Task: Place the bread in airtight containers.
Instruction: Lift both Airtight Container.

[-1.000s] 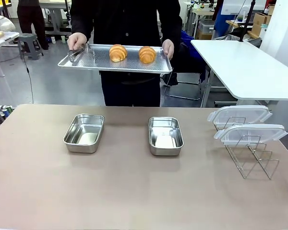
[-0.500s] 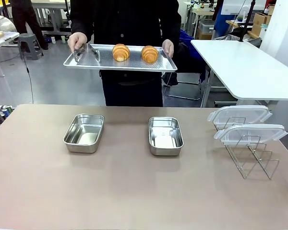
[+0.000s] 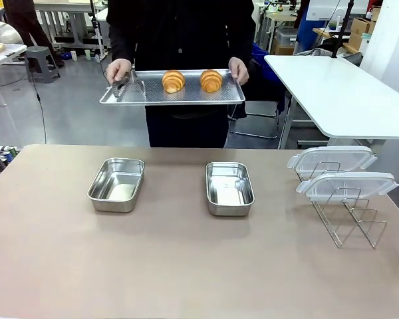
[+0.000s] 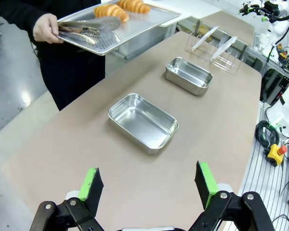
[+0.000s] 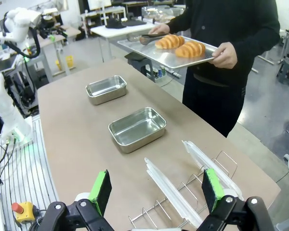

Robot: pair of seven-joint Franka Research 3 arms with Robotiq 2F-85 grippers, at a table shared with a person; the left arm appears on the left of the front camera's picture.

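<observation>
Croissants (image 3: 173, 81) (image 3: 211, 80), two, ride one tray (image 3: 153, 94); two pans (image 3: 117, 184) (image 3: 229, 188), two racked lids (image 3: 331, 159) (image 3: 348, 185); left fingers (image 4: 91, 185) and right fingers (image 5: 101, 191) spread.

The person's tray (image 3: 186, 98) of croissants (image 3: 173, 81) has shifted right and slightly lower.

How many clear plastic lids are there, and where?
2. Both sit on the wire rack at the robot's right: the far lid and the near lid. None looks hidden.
</observation>
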